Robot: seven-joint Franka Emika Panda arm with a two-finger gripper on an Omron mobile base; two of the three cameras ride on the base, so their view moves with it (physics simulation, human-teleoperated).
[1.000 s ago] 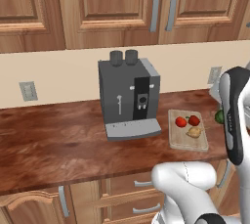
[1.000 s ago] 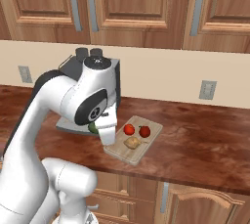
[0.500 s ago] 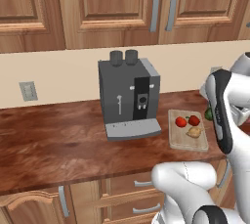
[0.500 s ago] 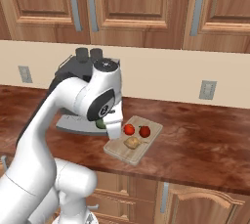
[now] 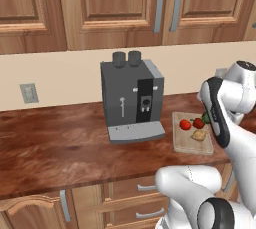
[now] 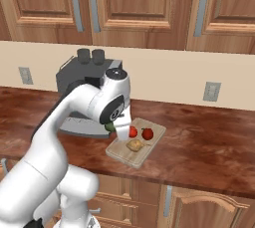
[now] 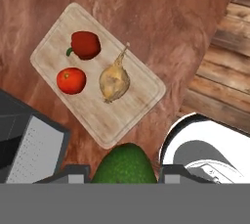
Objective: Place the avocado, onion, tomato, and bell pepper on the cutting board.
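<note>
The cutting board (image 7: 97, 88) lies on the counter (image 7: 161, 12) beside the coffee machine (image 5: 132, 100) and carries the onion (image 7: 114, 82), bell pepper (image 7: 85, 44) and tomato (image 7: 71, 80). The gripper (image 7: 124, 171) hangs above the board's near edge, fingers pinching the avocado (image 7: 124, 165). The step in hand is the last placement; the next move calls for lowering onto bare board, then releasing.
</note>
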